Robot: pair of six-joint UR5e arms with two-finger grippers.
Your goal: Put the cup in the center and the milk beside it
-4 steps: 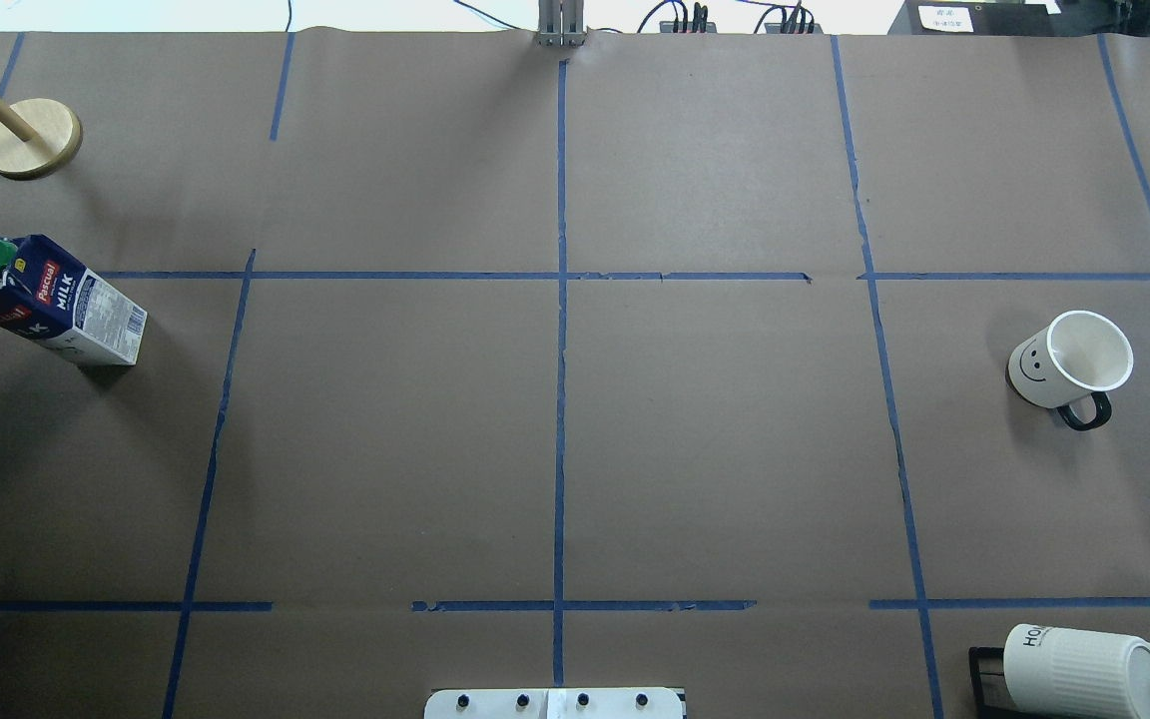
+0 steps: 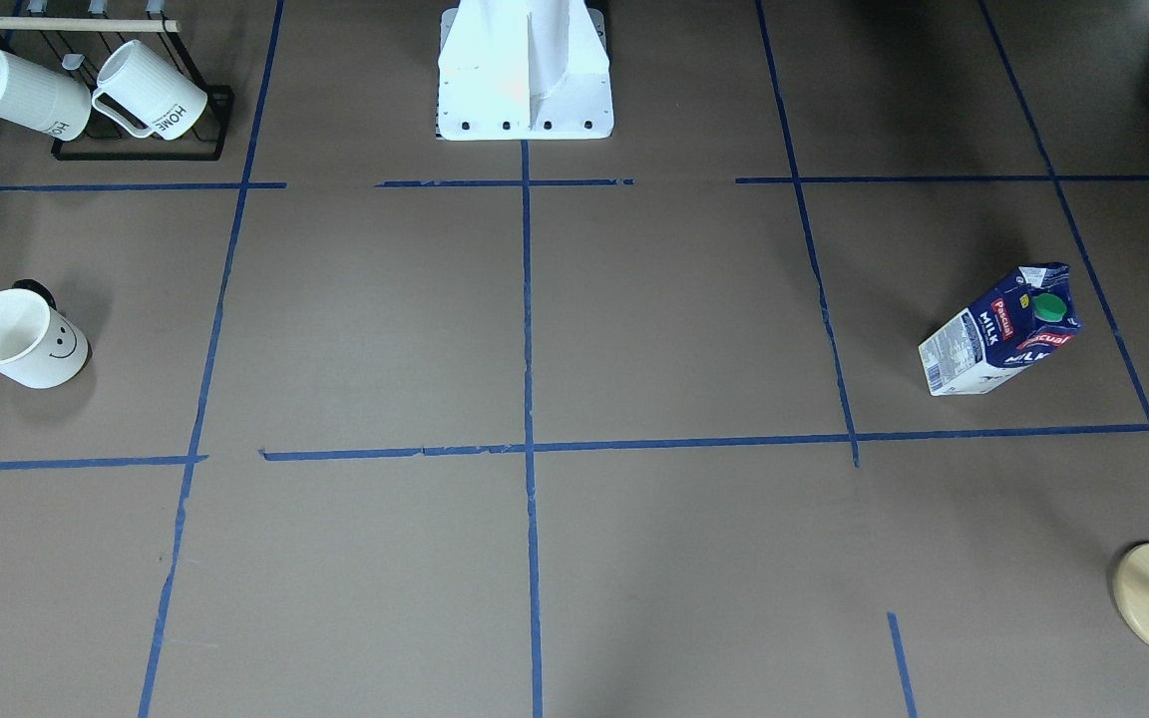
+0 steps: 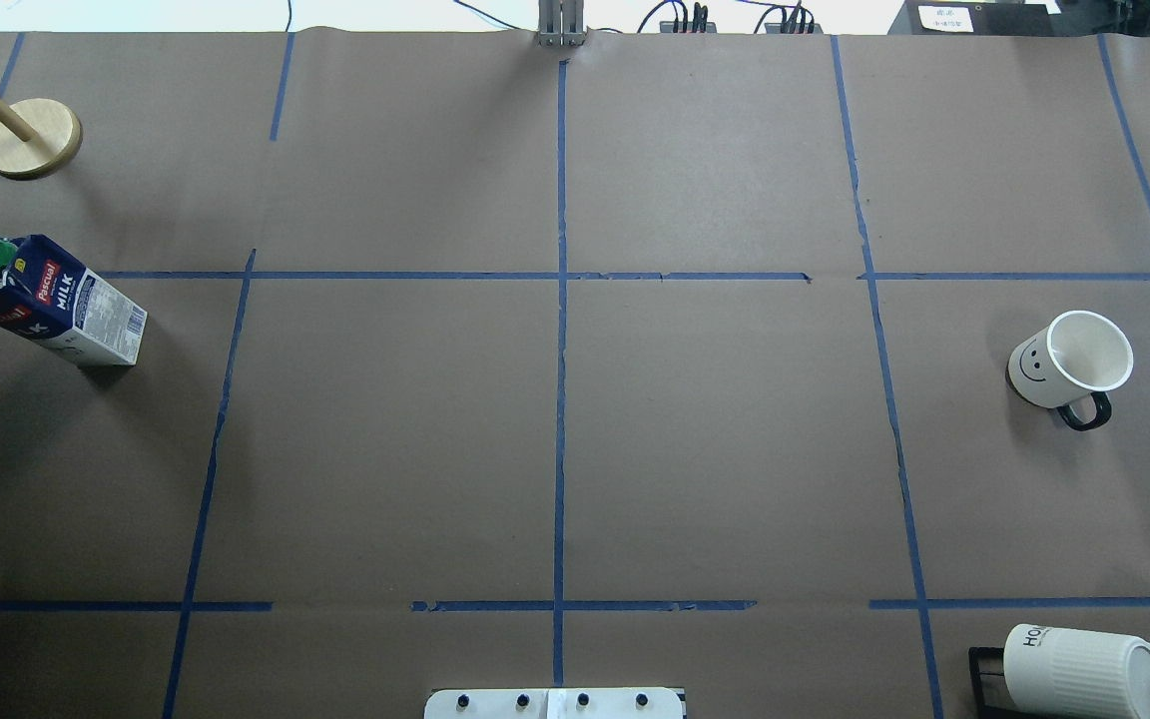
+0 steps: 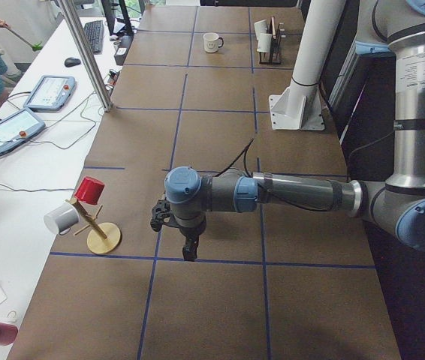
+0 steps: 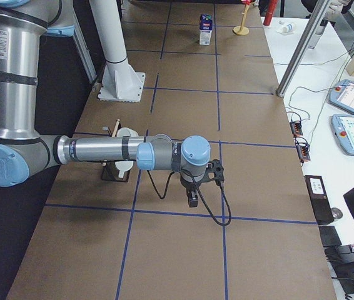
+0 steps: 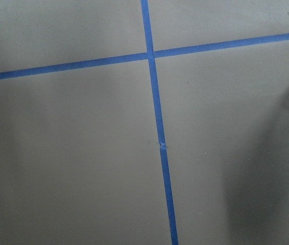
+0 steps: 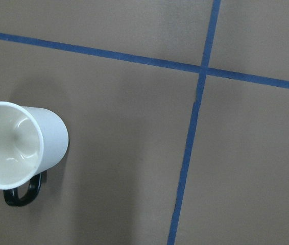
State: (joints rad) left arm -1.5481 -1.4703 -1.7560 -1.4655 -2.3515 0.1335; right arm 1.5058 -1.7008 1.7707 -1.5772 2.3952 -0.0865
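The cup (image 3: 1032, 371), a white mug with a smiley and a black handle, stands upright at the table's right side; it also shows in the front view (image 2: 31, 351), the left exterior view (image 4: 212, 42) and the right wrist view (image 7: 50, 143). The milk (image 3: 46, 300), a blue and white carton with a green cap, stands at the left side; it also shows in the front view (image 2: 998, 337) and right exterior view (image 5: 206, 29). My left gripper (image 4: 188, 251) and right gripper (image 5: 192, 200) show only in the side views, pointing down; I cannot tell whether they are open or shut.
Two ribbed HOME mugs (image 3: 1074, 669) hang on a black rack (image 2: 136, 152) near the robot's right. A wooden peg stand (image 3: 31, 138) is at the far left corner; it carries a red cup (image 4: 90, 190). The white robot base (image 2: 525, 90) is at the near edge.
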